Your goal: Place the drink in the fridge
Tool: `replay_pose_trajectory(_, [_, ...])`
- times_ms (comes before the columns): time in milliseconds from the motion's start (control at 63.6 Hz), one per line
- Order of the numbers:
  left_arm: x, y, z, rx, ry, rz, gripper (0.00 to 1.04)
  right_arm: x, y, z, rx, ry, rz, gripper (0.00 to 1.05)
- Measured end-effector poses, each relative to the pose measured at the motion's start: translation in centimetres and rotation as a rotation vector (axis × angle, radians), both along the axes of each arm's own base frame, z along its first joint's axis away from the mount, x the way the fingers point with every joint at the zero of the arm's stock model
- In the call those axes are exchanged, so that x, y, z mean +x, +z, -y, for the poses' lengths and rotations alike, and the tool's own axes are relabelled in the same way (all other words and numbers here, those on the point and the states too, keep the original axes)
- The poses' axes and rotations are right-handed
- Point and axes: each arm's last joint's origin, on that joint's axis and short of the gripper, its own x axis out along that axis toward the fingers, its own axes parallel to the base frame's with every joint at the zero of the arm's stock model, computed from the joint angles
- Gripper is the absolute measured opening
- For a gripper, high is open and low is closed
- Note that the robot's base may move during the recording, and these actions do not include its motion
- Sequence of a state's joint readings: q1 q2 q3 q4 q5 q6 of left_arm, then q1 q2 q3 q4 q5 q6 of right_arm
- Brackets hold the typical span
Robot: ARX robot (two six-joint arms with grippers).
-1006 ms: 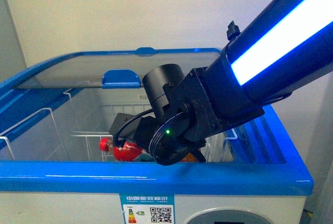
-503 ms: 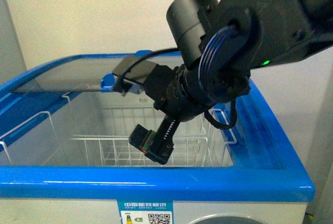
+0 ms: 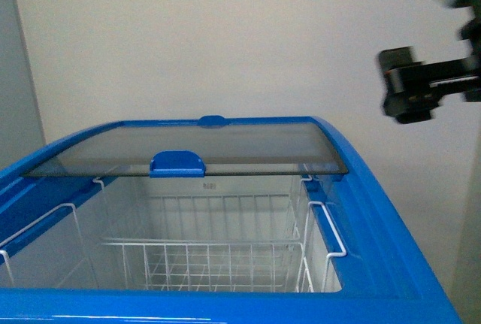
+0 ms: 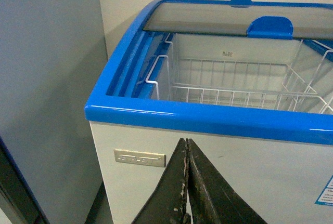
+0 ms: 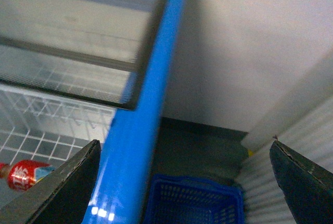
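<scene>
The drink [image 5: 23, 174], a small bottle of which the red cap, the red label with white print and part of the clear body show, lies on its side on the white wire basket [image 5: 47, 130] inside the fridge [image 3: 376, 219], beyond the right gripper's [image 5: 182, 182] one dark finger and across the blue rim from the gap between its fingers. That gripper is spread wide with nothing in it, raised high beside the fridge over a blue crate [image 5: 195, 203] on the floor. The left gripper [image 4: 187, 182], fingers pressed together and empty, points at the fridge's white front below the rim.
</scene>
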State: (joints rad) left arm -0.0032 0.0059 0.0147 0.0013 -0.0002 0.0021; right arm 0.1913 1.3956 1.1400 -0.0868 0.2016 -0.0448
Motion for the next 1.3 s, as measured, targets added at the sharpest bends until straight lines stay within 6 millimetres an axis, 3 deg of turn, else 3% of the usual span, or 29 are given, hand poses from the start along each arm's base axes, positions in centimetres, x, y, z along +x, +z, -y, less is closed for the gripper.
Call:
replay_pose_trajectory(110, [0.0,0.0,0.0,0.000,0.000,0.000,0.03,-4.2,0.4,2.0,0.041,-0.115,0.018,0.97])
replay_pose_trajectory(236, [0.0,0.0,0.0,0.000,0.000,0.000,0.03,-13.8,-1.2,4.1,0.078,-0.239,0.071,0.96])
replay_pose_trajectory(314, [0.0,0.0,0.0,0.000,0.000,0.000,0.03,-19.5,-4.0,5.4,0.133,-0.041,0.273,0.76])
replay_pose_trajectory(377, [0.0,0.0,0.0,0.000,-0.001,0.000,0.03,-21.6,-6.0,5.4,0.132,-0.001,0.360,0.62])
replay_pose_trajectory(503, [0.0,0.0,0.0,0.000,0.000,0.000,0.03,-21.3,-9.6,5.4,0.119,0.003,0.318,0.35])
replay_pose_trajectory(707, [0.0,0.0,0.0,0.000,0.000,0.000,0.03,-21.4,-11.3,5.4,0.117,0.005,0.333,0.03])
replay_pose_trajectory(1305, [0.0,0.0,0.0,0.000,0.000,0.000,0.03,-21.4,-14.8,5.4,0.115,0.004,0.330,0.03])
